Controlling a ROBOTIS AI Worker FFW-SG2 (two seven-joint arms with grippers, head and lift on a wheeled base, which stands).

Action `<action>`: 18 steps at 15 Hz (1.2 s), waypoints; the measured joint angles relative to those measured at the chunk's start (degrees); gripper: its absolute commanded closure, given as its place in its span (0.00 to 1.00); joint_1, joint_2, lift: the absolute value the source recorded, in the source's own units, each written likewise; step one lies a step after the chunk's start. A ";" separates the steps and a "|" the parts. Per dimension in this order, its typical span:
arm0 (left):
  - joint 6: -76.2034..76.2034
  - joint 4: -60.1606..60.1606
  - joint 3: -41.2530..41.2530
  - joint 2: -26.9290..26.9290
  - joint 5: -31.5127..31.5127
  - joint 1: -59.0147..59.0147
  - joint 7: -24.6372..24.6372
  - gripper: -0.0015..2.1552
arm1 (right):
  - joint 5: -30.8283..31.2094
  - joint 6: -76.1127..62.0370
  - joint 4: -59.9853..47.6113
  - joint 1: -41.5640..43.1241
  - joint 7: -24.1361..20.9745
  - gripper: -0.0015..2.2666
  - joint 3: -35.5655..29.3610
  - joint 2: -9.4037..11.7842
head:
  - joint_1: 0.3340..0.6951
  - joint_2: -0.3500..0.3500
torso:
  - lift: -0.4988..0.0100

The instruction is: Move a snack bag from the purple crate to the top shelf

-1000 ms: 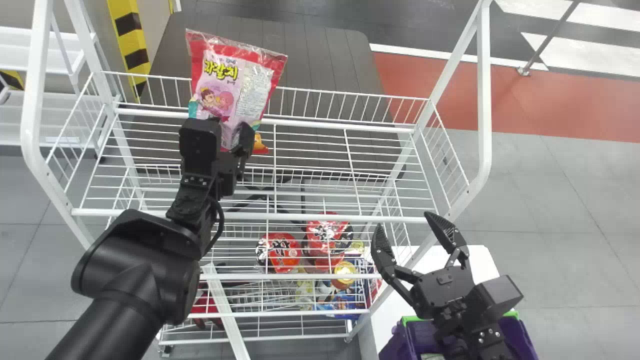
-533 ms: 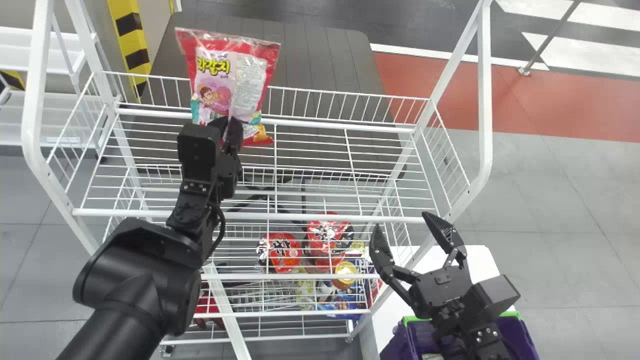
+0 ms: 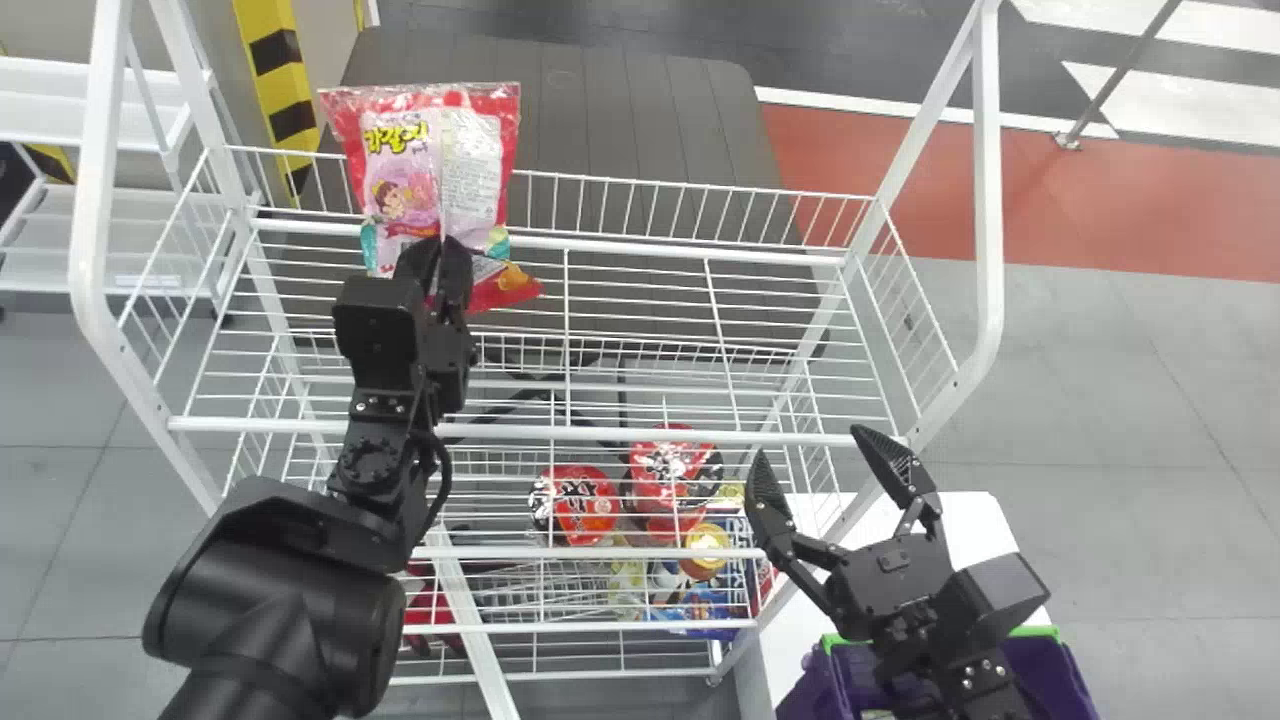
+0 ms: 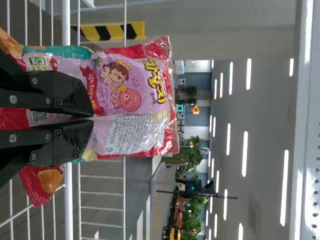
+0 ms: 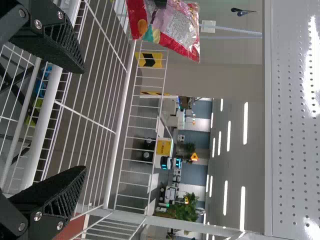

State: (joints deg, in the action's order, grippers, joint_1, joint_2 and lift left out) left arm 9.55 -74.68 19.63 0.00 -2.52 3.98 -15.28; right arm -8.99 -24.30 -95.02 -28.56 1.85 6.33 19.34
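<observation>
Left tool (image 4: 92, 118) clamped on lower part of snack bag (image 3: 415, 165), upper left of head view, over top shelf (image 3: 640, 436). Right tool (image 3: 808, 445) spread apart, lower right. Release too near rear rail (image 3: 690, 250) risked bag toppling behind; narrow pinch risked swivel.

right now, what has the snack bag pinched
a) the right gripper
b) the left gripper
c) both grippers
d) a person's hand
b, the left gripper has its fingers closed on the snack bag, while the right gripper stands open, away from it.
</observation>
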 measured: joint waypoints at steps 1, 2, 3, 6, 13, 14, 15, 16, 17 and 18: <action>0.11 -0.06 -0.44 0.00 0.08 -0.07 0.03 0.47 | 0.02 0.00 0.00 -0.03 0.00 0.07 0.00 0.00 | 1.00 0.28 | 0.98; 0.27 -0.06 -0.77 0.00 0.12 -0.11 0.07 0.47 | 0.03 -0.03 0.01 -0.06 0.00 0.07 0.00 0.00 | 1.00 0.28 | 0.98; 0.48 -0.06 -0.92 0.00 0.14 -0.12 0.06 0.47 | 0.04 -0.07 0.02 -0.08 0.00 0.07 0.00 -0.01 | 1.00 0.28 | 0.98; 2.61 0.11 -1.54 0.00 1.24 -0.53 -0.25 0.47 | 0.22 -0.37 -0.04 -0.19 0.00 0.07 0.04 -0.15 | 1.00 0.29 | 0.98; 7.03 4.70 -5.17 -0.47 3.21 0.15 0.69 0.47 | 0.53 -0.54 -0.72 -0.83 0.00 0.07 0.00 -0.09 | 1.00 0.35 | 0.98; 7.32 5.21 -5.46 -0.70 3.22 0.25 0.73 0.47 | 0.61 -0.53 -0.88 -0.91 0.00 0.07 0.00 -0.09 | 1.00 0.36 | 0.98; 7.55 5.55 -5.76 -1.02 3.22 0.30 0.86 0.47 | 0.67 -0.53 -1.02 -0.96 0.00 0.07 0.04 -0.11 | 1.00 0.37 | 0.98; 7.68 5.86 -6.05 -1.28 3.22 0.36 0.99 0.47 | 0.75 -0.51 -1.11 -0.96 0.00 0.07 0.13 -0.15 | 1.00 0.37 | 0.98; 7.88 6.30 -6.36 -1.58 3.22 0.53 1.14 0.47 | 0.86 -0.45 -1.20 -0.97 0.00 0.07 0.25 -0.17 | 1.00 0.38 | 0.98; 8.41 6.86 -6.59 -1.77 3.22 0.75 1.40 0.47 | 0.94 -0.40 -1.30 -0.97 0.00 0.07 0.31 -0.18 | 1.00 0.40 | 0.98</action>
State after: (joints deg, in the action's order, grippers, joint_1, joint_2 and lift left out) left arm 17.95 -67.83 13.04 -1.77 0.70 4.74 -13.89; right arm -8.06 -24.69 -96.32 -29.53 1.84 6.64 19.16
